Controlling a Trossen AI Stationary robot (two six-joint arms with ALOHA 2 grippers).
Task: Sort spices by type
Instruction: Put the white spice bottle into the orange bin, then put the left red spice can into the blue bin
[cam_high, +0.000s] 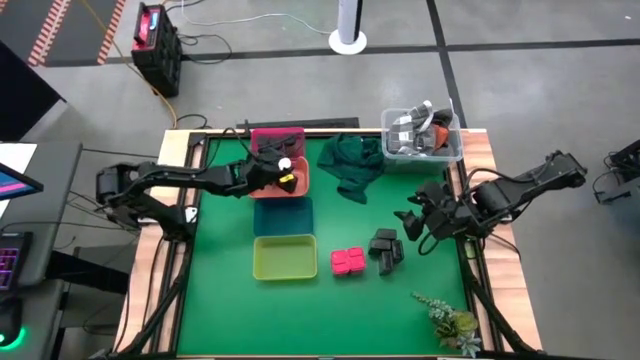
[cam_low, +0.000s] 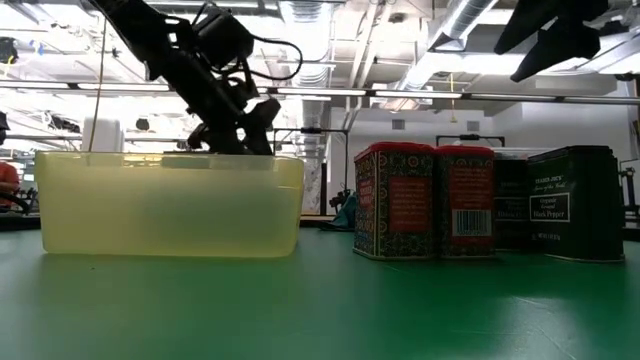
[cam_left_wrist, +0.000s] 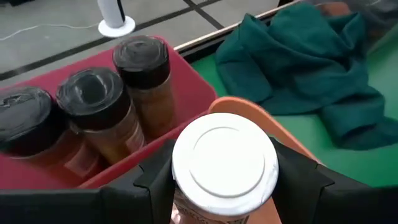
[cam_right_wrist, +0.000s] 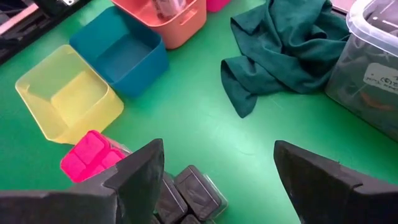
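Observation:
My left gripper (cam_high: 272, 176) (cam_left_wrist: 224, 186) is shut on a white-capped round jar (cam_left_wrist: 224, 163) over the salmon tray (cam_high: 297, 186). Three dark-capped jars (cam_left_wrist: 93, 102) stand in the red tray (cam_high: 262, 138) just behind it. Two pink-red packets (cam_high: 348, 262) (cam_low: 425, 200) and the dark grey boxes (cam_high: 386, 248) (cam_low: 570, 202) stand upright on the green mat. My right gripper (cam_high: 415, 222) (cam_right_wrist: 217, 177) hovers open above and to the right of the boxes (cam_right_wrist: 194, 194), touching nothing. My left gripper pinches the white-capped jar between its two fingers (cam_left_wrist: 146, 183), on the jar's body just under the cap (cam_left_wrist: 186, 208). The fingers slant down from the table's left. The jar stands upright; its base is hidden, so I cannot tell whether it rests in the salmon tray.
A blue tray (cam_high: 283, 214) and a yellow tray (cam_high: 285, 257) (cam_low: 170, 205) lie in a row toward the near edge. A dark green cloth (cam_high: 350, 165) lies bunched by a clear bin (cam_high: 422, 135) at the far right. A small plant (cam_high: 455, 322) sits near right.

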